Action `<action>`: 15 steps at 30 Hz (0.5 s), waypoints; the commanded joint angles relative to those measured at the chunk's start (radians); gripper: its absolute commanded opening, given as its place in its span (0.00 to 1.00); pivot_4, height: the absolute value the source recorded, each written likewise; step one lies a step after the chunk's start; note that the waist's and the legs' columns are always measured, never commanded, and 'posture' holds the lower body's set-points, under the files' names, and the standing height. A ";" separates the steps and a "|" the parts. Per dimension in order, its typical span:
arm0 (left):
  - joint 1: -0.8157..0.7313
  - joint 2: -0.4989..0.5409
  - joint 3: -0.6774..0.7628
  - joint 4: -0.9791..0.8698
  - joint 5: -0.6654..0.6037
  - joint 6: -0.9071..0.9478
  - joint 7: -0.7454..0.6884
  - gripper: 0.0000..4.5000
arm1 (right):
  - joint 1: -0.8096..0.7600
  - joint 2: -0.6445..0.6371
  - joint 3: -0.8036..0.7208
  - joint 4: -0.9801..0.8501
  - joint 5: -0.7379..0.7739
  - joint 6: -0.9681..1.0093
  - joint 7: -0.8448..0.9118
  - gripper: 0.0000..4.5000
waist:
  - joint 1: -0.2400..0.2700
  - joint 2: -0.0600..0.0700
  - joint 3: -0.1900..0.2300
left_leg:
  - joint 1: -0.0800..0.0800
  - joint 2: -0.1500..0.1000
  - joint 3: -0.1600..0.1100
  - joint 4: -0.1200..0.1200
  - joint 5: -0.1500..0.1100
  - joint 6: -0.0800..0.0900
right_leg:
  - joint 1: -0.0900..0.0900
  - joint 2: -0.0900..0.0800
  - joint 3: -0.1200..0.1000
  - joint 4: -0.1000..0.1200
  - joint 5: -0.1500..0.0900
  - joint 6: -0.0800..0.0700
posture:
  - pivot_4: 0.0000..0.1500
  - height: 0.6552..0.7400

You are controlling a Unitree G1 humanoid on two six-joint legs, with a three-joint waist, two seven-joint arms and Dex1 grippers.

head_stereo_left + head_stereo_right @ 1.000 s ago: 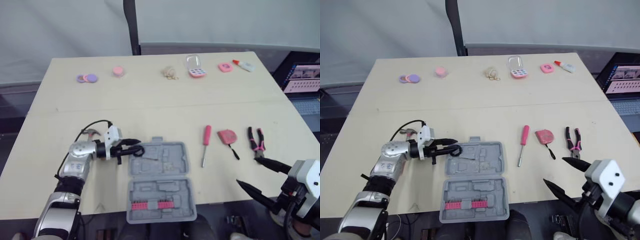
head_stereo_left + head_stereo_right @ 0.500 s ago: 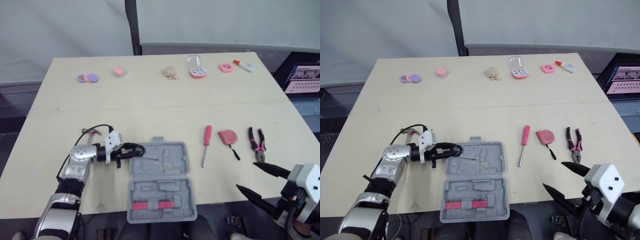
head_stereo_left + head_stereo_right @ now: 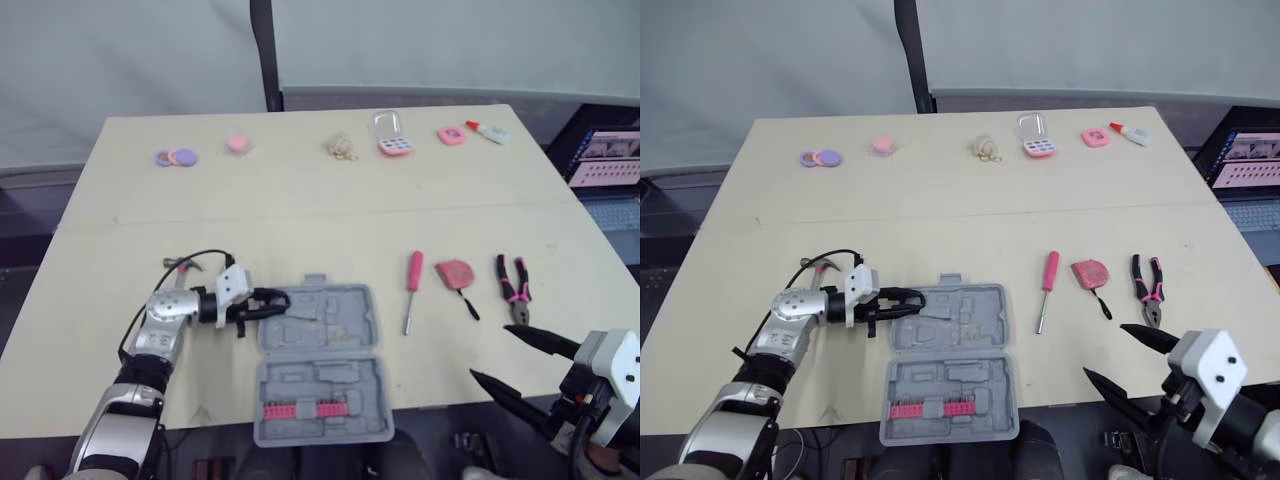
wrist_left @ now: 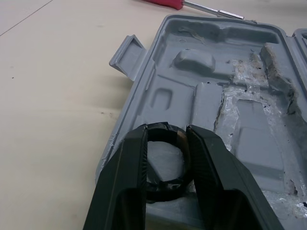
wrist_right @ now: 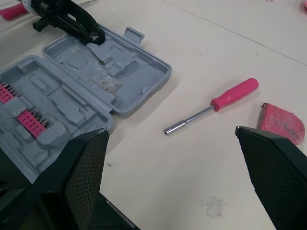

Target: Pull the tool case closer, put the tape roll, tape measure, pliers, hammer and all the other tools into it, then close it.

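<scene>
The grey tool case [image 3: 318, 360] lies open near the table's front edge, with a row of red bits [image 3: 298, 410] in its near half. My left gripper [image 3: 272, 300] is shut on the black tape roll [image 4: 165, 188], holding it just inside the case's left rim over the far half. The hammer's head [image 3: 178, 264] peeks out behind my left arm. To the right of the case lie the pink screwdriver [image 3: 411, 288], the red tape measure [image 3: 455, 272] and the pink-handled pliers [image 3: 514, 285]. My right gripper [image 3: 492, 352] hangs open at the front right, in front of the pliers, holding nothing.
Along the far edge lie purple and pink discs [image 3: 175, 157], a pink puck [image 3: 237, 142], rubber bands [image 3: 340, 147], a pink box with a clear lid [image 3: 392, 140], a pink pad [image 3: 450, 134] and a glue bottle [image 3: 487, 130]. A laptop [image 3: 605, 160] sits off the table's right side.
My left gripper has lowered the tape roll a little, over the case's left rim. The right gripper has hardly moved.
</scene>
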 commanded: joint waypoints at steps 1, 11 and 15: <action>0.027 0.007 -0.025 0.037 0.036 0.000 0.010 0.31 | 0.018 0.011 -0.023 -0.026 0.007 -0.022 -0.003 1.00 | 0.000 0.001 -0.001 | 0.000 0.000 0.000 0.000 0.000 0.000 | 0.000 0.000 0.000 0.000 0.000 0.000 | 1.00 0.87; 0.022 0.004 -0.027 0.057 0.031 -0.007 0.028 0.31 | 0.010 -0.001 -0.024 -0.015 0.009 -0.019 -0.003 1.00 | 0.000 0.004 -0.004 | 0.001 0.000 0.000 0.000 0.000 0.000 | 0.000 0.000 0.000 0.000 0.000 0.000 | 1.00 0.87; 0.007 0.007 0.012 0.009 -0.024 0.038 0.022 0.31 | -0.011 -0.004 -0.007 0.004 0.002 -0.022 0.000 1.00 | -0.001 0.004 -0.004 | 0.001 0.000 0.000 0.000 0.000 0.000 | 0.000 0.000 0.000 0.000 0.000 0.000 | 1.00 0.87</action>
